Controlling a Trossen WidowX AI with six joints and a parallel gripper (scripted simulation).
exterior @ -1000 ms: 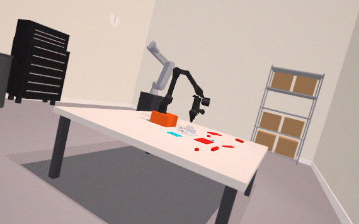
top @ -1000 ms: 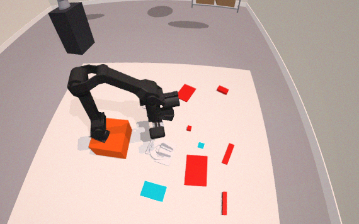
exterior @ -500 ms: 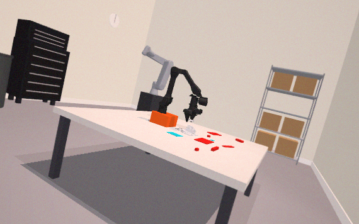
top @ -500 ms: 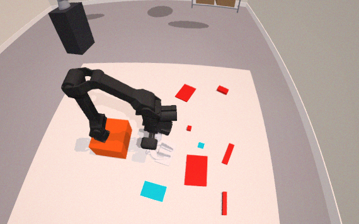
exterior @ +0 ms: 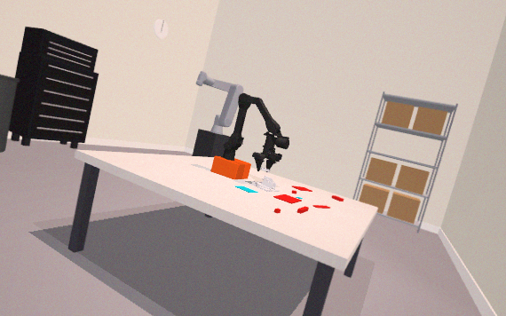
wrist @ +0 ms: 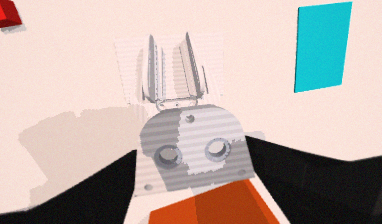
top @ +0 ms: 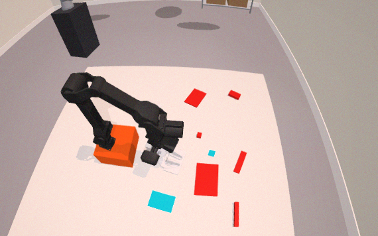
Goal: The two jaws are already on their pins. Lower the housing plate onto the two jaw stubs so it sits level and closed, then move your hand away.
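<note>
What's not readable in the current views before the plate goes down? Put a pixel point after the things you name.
- Jaw stubs and pins: wrist view, largely covered by the housing plate point(wrist: 197, 172).
- Plate's underside: wrist view, facing away.
- Plate-to-stub gap: exterior view, too small to judge.
- Orange block point(top: 120, 142) point(exterior: 230, 168) point(wrist: 184, 212): wrist view, cut off by the bottom edge.

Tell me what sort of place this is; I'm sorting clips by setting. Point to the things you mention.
Probably a robotics lab or workshop: a black drawer cabinet point(exterior: 59, 86), a metal shelf unit point(exterior: 416, 131) of cardboard boxes, and a second, grey robot arm point(exterior: 231, 106) behind the table.
</note>
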